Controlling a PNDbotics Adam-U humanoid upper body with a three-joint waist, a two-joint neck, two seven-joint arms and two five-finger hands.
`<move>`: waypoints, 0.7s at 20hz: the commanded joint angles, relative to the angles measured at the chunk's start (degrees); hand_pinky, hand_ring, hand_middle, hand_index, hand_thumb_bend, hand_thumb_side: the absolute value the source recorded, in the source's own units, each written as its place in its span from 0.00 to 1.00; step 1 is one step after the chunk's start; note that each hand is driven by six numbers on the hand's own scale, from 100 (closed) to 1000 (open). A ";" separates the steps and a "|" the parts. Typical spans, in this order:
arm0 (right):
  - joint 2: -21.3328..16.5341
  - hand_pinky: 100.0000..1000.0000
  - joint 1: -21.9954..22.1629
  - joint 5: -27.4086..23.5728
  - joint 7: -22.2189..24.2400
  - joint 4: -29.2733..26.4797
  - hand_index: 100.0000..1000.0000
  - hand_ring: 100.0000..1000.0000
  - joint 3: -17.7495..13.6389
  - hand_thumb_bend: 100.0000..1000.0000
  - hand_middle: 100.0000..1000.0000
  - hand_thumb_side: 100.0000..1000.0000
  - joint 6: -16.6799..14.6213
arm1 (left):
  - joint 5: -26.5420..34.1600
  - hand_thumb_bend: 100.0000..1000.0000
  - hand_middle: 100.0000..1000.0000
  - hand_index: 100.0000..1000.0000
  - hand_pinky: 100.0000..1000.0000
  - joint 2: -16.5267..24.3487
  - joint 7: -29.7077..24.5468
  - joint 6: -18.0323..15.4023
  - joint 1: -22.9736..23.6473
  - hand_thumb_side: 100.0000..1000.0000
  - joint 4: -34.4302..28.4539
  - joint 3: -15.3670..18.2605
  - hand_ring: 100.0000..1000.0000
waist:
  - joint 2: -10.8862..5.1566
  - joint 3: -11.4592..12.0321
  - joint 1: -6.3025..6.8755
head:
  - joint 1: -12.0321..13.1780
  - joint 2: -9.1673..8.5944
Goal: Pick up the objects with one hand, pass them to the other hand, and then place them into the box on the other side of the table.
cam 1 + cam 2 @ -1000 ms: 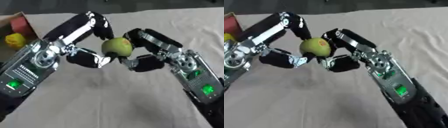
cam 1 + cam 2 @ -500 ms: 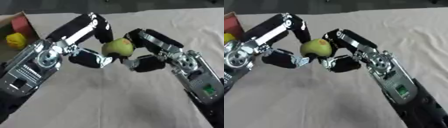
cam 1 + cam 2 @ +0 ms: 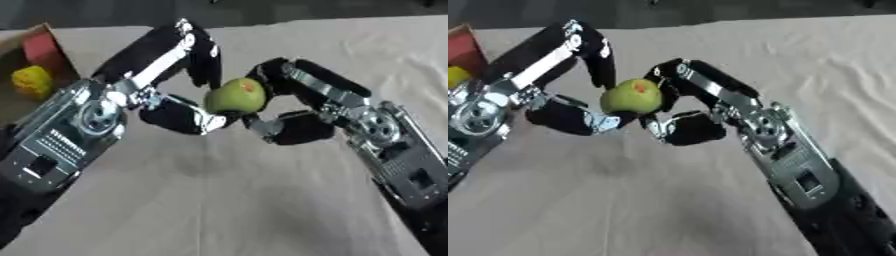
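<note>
Green apple (image 3: pixel 234 95) held above the cloth-covered table (image 3: pixel 262 200), oblong, long axis roughly left to right | left hand (image 3: pixel 179 75) curled around it | right hand (image 3: pixel 293 100) curled around its other side

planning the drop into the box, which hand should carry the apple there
Left, probably. The box sits at the table's left edge, beside the left hand, which already curls round the apple; the right hand is farther away.
</note>
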 commanded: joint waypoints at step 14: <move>-0.10 0.53 -1.04 -4.23 -0.78 -2.15 0.58 0.50 -0.46 0.00 0.54 0.07 -0.79 | -0.42 0.58 0.39 0.44 0.44 0.15 -1.76 -2.82 -0.58 0.00 1.03 0.66 0.40 | -1.29 -0.06 -0.15 | 0.56 -0.41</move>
